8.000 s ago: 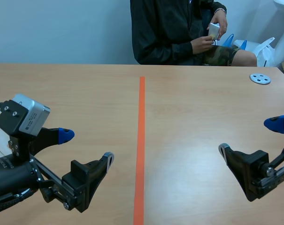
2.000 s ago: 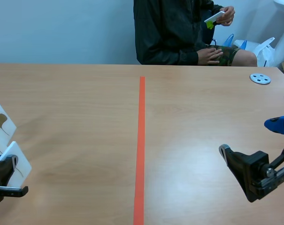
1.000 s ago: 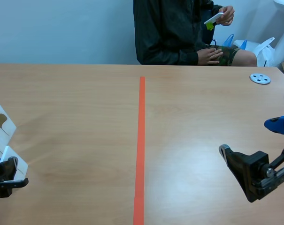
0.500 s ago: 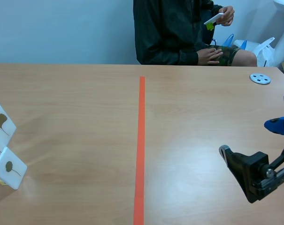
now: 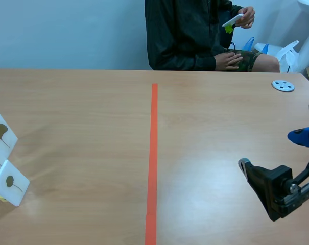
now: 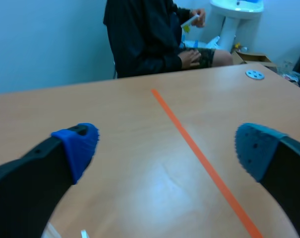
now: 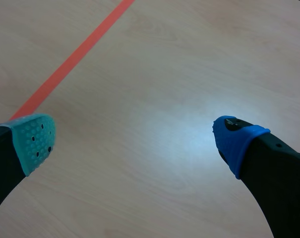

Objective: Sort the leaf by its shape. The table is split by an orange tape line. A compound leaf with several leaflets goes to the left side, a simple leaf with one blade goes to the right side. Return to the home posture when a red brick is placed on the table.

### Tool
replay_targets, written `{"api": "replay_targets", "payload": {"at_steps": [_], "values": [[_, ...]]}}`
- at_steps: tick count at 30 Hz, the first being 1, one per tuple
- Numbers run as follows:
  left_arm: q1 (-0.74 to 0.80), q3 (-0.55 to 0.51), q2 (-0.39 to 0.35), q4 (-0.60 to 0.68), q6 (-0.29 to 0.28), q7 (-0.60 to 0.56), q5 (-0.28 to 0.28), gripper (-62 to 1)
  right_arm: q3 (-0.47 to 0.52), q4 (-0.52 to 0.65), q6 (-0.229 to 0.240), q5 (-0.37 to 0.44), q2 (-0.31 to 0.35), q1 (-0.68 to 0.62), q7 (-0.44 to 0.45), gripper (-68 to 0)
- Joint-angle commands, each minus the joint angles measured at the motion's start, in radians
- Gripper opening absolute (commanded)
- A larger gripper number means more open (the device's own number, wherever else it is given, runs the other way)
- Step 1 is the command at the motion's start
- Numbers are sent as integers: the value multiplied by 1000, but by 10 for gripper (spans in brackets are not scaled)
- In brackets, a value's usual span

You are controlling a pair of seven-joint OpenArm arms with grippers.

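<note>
Leaf card [image 5: 10, 182], a white square tile bearing a small olive single-blade leaf, is seen propped at a tilt near the left edge of the pale wood-grain surface [image 5: 93, 127], well apart from the orange tape line [image 5: 153, 153]. Just behind it, a second white card [image 5: 1, 135] with a fan-shaped brown leaf is seen. The left jaws are spread wide, with blue dotted pads [image 6: 80, 144] bare. The right jaws are likewise parted over bare wood.

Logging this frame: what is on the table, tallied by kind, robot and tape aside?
White leaf cards, at the table's left edge: 2
Grey round disc, far right: 1
Total on the table: 3
Off the table, card in the person's hand: 1
</note>
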Motion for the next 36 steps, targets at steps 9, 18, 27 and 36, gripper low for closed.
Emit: {"api": "replay_targets", "payload": {"at_steps": [9,18,27,36], "values": [[-5,191,-6,24,-2,17,133,14,2,16,-3,7,0,12,16,4],[-56,436,-6,23,35,6,348,14,2,16,-3,8,0,12,19,4],[-141,592,-6,-84,179,-3,480,14,2,16,-3,8,0,12,20,4],[-196,642,-6,-271,214,-54,496,14,2,16,-3,8,0,12,20,4]]}}
